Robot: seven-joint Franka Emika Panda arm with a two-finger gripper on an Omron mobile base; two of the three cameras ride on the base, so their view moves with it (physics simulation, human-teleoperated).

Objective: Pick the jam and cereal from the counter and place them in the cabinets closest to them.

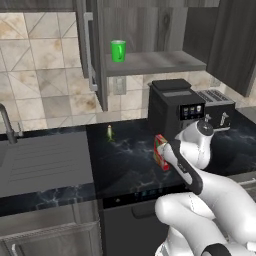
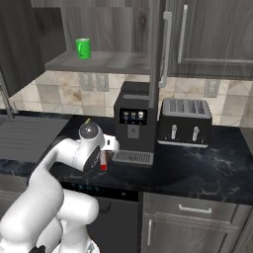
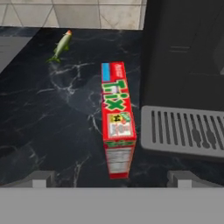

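The cereal [image 3: 117, 120], a flat red cardboard box with green and yellow print, stands upright on the black marble-look counter [image 3: 48, 122], its narrow edge turned toward the hand. In the hand view the grey drip grille [image 3: 183, 131] of the black coffee machine [image 2: 132, 118] sits just beside it at three o'clock, and a small green fish-like thing [image 3: 61, 46] lies well apart at eleven o'clock.

The box is probably light and stiff enough to lift, though its broad faces would likely dent under a hard squeeze, and the printed card may be somewhat slippery. The best hold looks to be across the thin dimension, fingers flat on the two broad faces, above mid-height so it does not swing.

The gripper [image 3: 111, 179] hovers over the box with its two light grey fingertips [image 3: 41, 178] spread wide apart and touching nothing.

In the left base view an open upper cabinet [image 1: 150, 62] sits at twelve o'clock, with a bright green cup [image 1: 118, 51] on its grey shelf.
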